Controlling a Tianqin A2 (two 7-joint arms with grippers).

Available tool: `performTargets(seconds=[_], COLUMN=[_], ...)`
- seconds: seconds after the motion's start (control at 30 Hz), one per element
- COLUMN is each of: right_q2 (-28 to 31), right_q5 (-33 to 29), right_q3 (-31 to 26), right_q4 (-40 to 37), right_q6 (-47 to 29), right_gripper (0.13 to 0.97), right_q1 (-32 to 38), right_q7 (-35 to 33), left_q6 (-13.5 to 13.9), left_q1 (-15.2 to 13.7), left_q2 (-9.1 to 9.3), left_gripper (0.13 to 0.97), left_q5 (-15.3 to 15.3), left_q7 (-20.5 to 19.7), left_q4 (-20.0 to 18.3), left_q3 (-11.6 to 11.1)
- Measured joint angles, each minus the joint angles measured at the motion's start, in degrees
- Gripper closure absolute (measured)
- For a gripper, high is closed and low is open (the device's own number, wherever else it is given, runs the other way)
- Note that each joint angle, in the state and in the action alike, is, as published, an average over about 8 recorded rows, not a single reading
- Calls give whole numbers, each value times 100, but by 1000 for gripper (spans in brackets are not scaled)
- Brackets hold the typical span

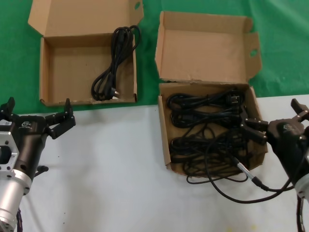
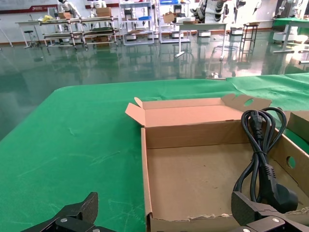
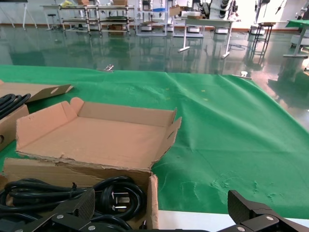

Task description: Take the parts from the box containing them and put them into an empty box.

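Note:
The box of parts point(image 1: 165, 140), with a ragged lid fold, sits on the right and holds several black coiled power cords point(image 1: 207, 125). My right gripper point(image 1: 277, 120) is open at that box's right side, straddling its right wall point(image 3: 153, 203). Coiled cords and a plug point(image 3: 113, 195) lie just inside the wall. The box point(image 1: 63, 63) at the left back holds one cord point(image 1: 113, 63), which also shows in the left wrist view point(image 2: 260, 159). My left gripper point(image 1: 38, 110) is open and empty, just in front of that box's near wall point(image 2: 203, 224).
The boxes' far parts rest on green cloth point(image 1: 14, 63), and the near table point(image 1: 111, 169) is white. My thin cable with a silver-and-black connector point(image 1: 244, 170) loops over the right box's front corner. The right box's lid point(image 3: 96, 137) lies folded back behind it.

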Motion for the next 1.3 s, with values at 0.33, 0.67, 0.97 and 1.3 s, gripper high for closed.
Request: performTargets(seconds=[0.33,0.67,0.97,1.3], right_q2=[0,0,0,0], right_q5=[0,0,0,0], right_q3=[0,0,0,0], right_q4=[0,0,0,0], right_q6=[0,0,0,0], right_gripper=[129,129,129,129], right_q1=[0,0,0,0], right_q7=[0,0,0,0], left_q6=[0,0,0,0], left_q1=[0,0,0,0], left_q2=[0,0,0,0], left_gripper=[132,132,132,132], left_q5=[0,0,0,0], left_q7=[0,0,0,0], left_q4=[0,0,0,0], left_q3=[0,0,0,0])
